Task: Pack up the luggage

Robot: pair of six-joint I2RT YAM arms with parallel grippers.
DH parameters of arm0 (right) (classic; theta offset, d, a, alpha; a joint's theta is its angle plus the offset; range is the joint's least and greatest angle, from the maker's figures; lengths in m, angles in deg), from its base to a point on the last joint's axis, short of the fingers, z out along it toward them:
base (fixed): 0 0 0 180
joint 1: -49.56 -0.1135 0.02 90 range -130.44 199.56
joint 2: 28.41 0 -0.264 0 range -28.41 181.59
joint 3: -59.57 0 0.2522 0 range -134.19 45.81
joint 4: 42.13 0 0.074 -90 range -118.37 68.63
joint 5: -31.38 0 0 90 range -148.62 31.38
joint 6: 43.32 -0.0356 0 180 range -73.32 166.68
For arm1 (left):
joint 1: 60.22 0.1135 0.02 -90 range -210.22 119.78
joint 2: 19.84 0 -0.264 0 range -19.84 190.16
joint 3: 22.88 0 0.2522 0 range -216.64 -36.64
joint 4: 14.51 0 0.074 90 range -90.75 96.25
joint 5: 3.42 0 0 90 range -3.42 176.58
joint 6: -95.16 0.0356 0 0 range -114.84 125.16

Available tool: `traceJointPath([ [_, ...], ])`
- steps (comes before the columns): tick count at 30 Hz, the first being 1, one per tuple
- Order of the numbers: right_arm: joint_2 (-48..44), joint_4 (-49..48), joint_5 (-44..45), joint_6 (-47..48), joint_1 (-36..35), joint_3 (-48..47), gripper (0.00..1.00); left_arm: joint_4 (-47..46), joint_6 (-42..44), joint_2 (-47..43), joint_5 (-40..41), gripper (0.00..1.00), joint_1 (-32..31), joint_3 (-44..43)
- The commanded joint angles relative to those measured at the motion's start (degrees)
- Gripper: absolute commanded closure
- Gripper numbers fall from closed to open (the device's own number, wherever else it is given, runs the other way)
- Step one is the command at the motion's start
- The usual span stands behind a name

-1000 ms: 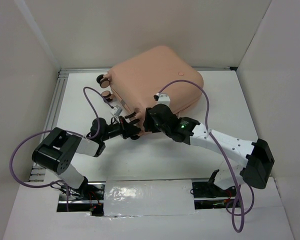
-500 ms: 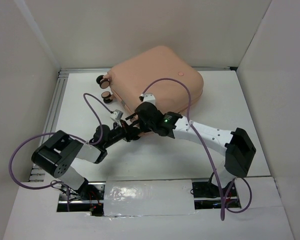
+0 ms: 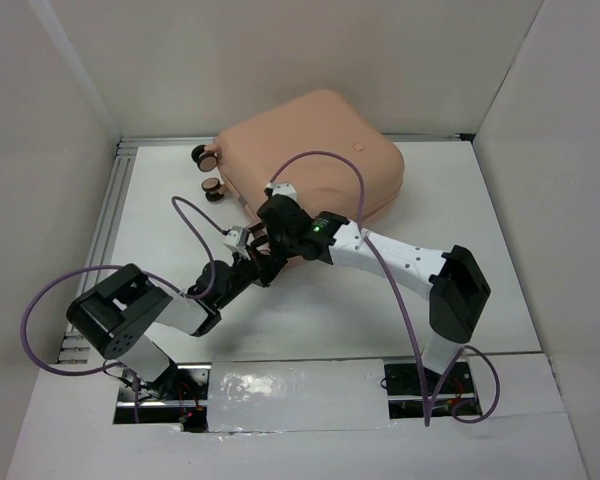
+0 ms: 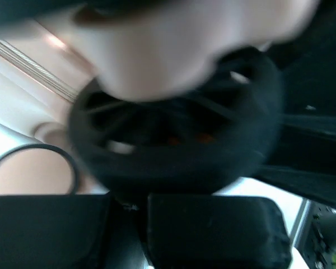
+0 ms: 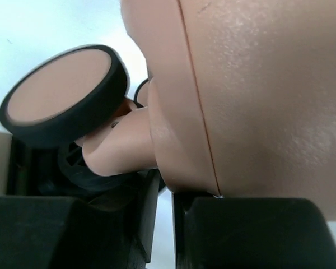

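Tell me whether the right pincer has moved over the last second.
Yes. The right pincer slid left along the peach-pink hard-shell suitcase, towards its black-and-pink wheels.

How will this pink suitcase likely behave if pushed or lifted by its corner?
The luggage looks rigid: its smooth hard shell should hold shape but may slip when gripped. Lying flat with its wheels off to the side, it will probably slide or pivot rather than roll. Lifted at one corner, it would likely tilt.
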Motion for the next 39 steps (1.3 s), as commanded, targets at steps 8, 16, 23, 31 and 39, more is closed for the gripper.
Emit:
traceJointPath([
  [8, 4.5, -18.7, -4.6, 4.0, 3.0, -10.0, 0.79, -24.5, 5.7, -4.7, -14.9, 1.0, -5.4, 2.4],
  [16, 9.5, -12.6, -7.2, 7.2, 4.1, -17.9, 0.7, -24.1, 5.7, -6.7, -9.0, 1.0, -5.4, 3.6],
  [23, 13.4, -12.6, -15.1, 10.5, 7.6, -22.3, 0.76, -25.5, 7.9, -8.3, -3.6, 1.0, -7.5, 5.2],
  [31, 24.2, -10.0, -21.4, 15.2, 8.2, -35.3, 0.83, -6.0, 10.5, -19.7, -4.7, 1.0, 1.9, 3.3],
  [39, 36.0, -9.4, -26.0, 15.8, 12.3, -49.8, 0.85, -3.5, 8.7, -21.4, -14.5, 1.0, 14.2, 2.1],
])
